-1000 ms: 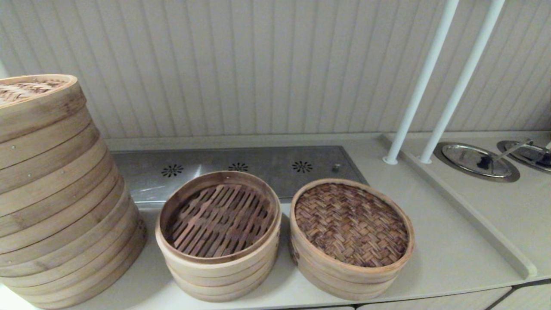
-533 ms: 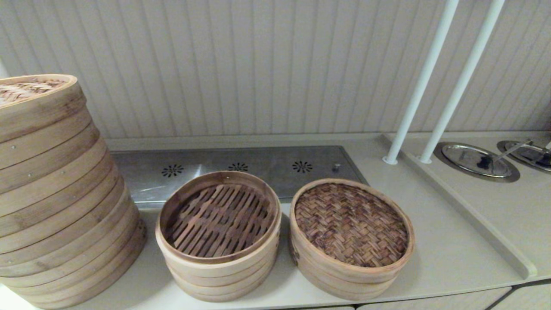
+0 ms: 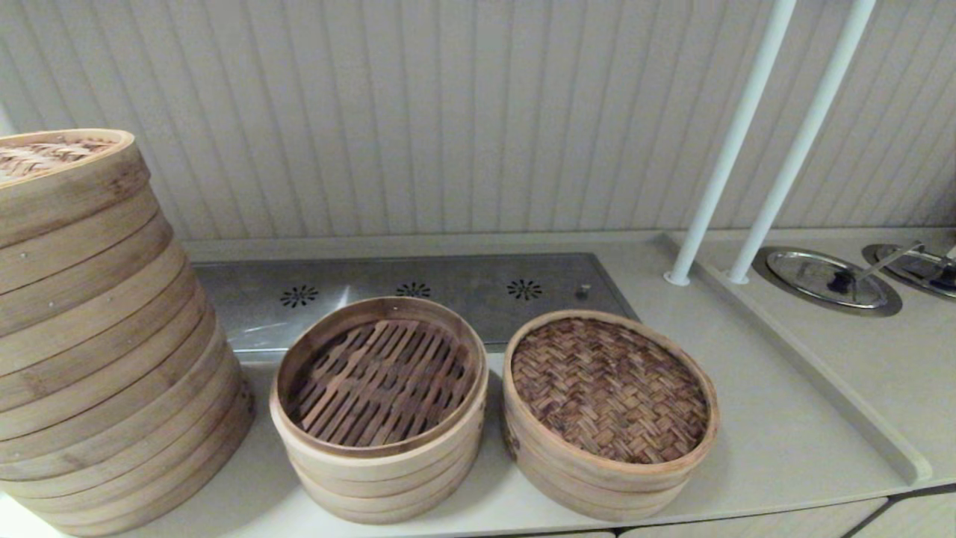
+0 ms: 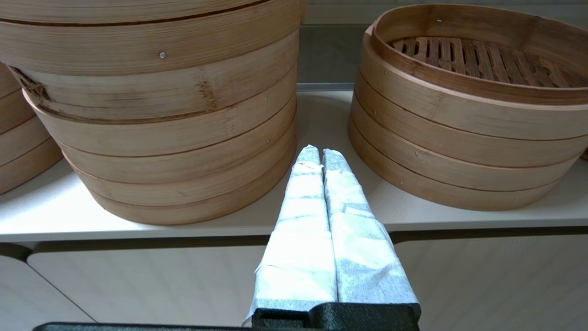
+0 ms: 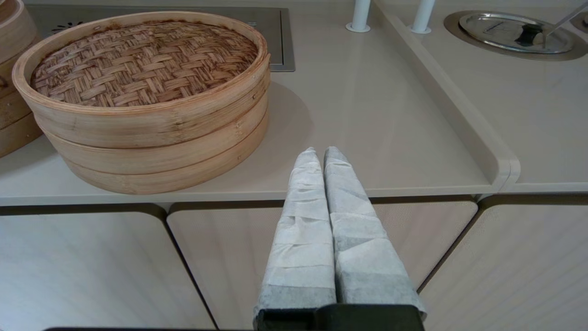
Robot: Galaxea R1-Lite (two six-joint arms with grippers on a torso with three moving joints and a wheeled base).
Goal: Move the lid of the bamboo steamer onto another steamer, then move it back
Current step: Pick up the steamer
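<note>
The bamboo steamer lid [image 3: 609, 388], reddish-brown herringbone weave in a pale hoop, lies flat on a low steamer [image 3: 597, 493] at the counter's right. The lid covers that steamer's floor. In the right wrist view the lid [image 5: 142, 62] and the steamer wall [image 5: 161, 156] lie ahead. My right gripper [image 5: 321, 151] is shut and empty, at the counter's front edge, apart from the steamer. My left gripper [image 4: 320, 151] is shut and empty too, at the front edge, facing the gap between two stacks. Neither gripper shows in the head view.
An open several-tier stack [image 3: 381, 381] with a slatted floor stands beside the lid. A very tall, wide stack [image 3: 97, 336] fills the left. Behind lie a steel vent panel [image 3: 418, 291], two white poles [image 3: 728, 142], a raised ridge [image 3: 821, 373] and steel covers [image 3: 825, 278].
</note>
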